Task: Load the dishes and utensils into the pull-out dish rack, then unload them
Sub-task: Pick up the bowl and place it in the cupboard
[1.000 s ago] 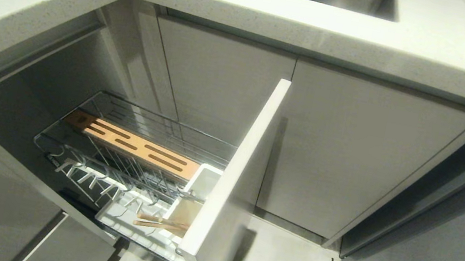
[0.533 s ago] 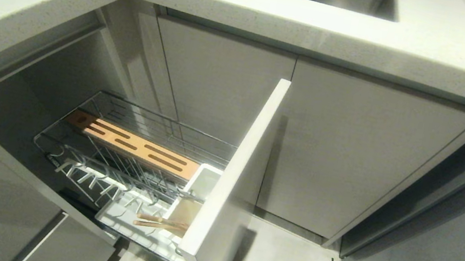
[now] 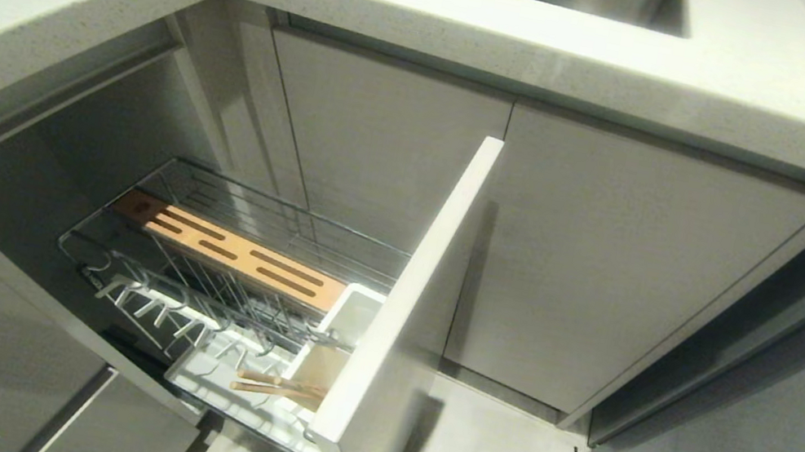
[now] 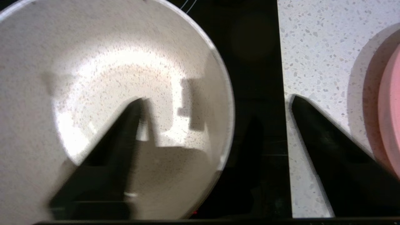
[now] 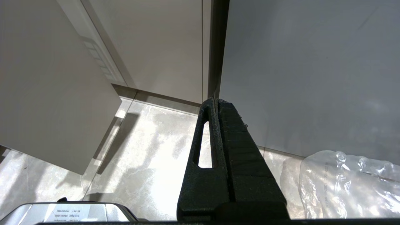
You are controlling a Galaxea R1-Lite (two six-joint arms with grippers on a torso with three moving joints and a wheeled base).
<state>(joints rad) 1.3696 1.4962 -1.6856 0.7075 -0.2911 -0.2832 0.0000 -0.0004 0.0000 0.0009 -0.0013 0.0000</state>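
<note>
Currently, rack: the pull-out dish rack (image 3: 226,286) stands drawn out from under the counter (image 3: 565,56), white front panel (image 3: 411,294) toward the floor.
Rack contents: only the chopsticks (image 3: 276,386) show, lying by the white utensil cup (image 3: 342,331) at the panel end; the wire slots and the slotted wood strip (image 3: 232,252) hold no dish.
Bowl: the cream bowl (image 4: 109,103) sits on a dark glossy surface (image 4: 253,62), outside the rack.
Plate: the pink plate (image 4: 386,103) rests on the speckled counter just beside that dark surface, near the bowl but apart from it.
Fork or spoon: not visible in any view.
Left gripper (image 4: 215,101): spread wide above the bowl's rim, one finger over the bowl's inside, the other outside the rim over the counter edge; nothing held. Contact with the rim cannot be told.
Right gripper (image 5: 217,103): fingers pressed together, empty, parked low facing the cabinet doors and floor.
Progress, judged: early loading. Chopsticks in; bowl, plate and the metal utensil are left to load, then the whole unloading.
Step in hand, judged: lining up to take the bowl by its rim.
</note>
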